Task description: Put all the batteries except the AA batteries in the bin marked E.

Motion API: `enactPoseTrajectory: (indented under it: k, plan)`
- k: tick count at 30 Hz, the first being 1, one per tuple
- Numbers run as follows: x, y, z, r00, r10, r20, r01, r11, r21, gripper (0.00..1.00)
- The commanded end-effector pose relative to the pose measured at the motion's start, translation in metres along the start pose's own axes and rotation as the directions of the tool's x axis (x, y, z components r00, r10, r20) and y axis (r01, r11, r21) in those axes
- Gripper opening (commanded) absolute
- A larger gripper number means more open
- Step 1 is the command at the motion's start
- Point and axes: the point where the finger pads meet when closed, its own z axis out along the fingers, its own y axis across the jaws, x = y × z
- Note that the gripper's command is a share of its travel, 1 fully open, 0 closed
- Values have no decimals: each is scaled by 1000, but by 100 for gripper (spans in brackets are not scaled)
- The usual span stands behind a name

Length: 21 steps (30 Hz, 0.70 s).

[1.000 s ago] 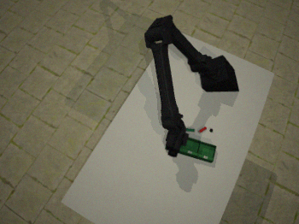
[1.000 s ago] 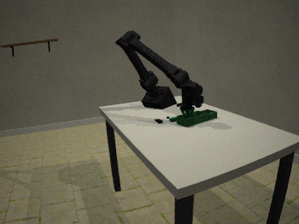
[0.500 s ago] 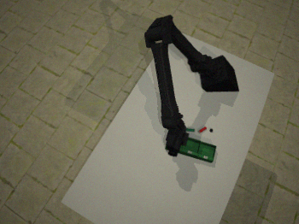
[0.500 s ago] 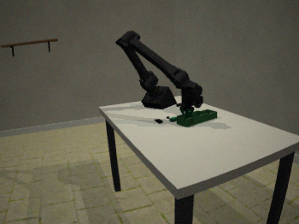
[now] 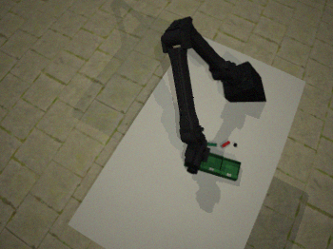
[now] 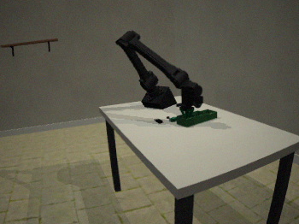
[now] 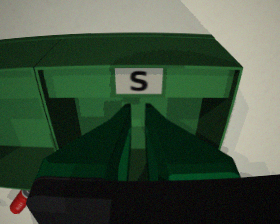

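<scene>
- I see my claw (image 7: 139, 153) down inside the compartment labelled S (image 7: 139, 81) of the green bin (image 5: 224, 165), its two green fingers nearly pressed together with only a narrow slit between them.
- I cannot make out anything pinched in that slit; the claw looks empty.
- From the top view, the arm (image 5: 186, 102) reaches from its base (image 5: 244, 83) across the white counter (image 5: 143, 197) to the bin's near end.
- A small red cylinder (image 5: 225, 143) lies on the counter just beside the bin, with a tiny black item (image 5: 235, 144) next to it and a green sliver (image 5: 212, 144) by the wrist.
- In the wrist view, a red end (image 7: 19, 203) shows at lower left, outside the bin.
- The E compartment is out of the wrist view.
</scene>
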Motion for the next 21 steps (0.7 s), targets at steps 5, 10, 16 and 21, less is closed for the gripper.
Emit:
enactPoseTrajectory:
  k: [5, 10, 16, 21]
  plan:
    - [2, -9, 0, 1000, 18, 8, -18, 1000, 1, 9]
    - [2, -9, 0, 1000, 17, 8, -17, 1000, 1, 9]
    - [2, -9, 0, 1000, 17, 8, -17, 1000, 1, 9]
    - [4, -7, 2, 1000, 12, 1, -12, 1000, 1, 9]
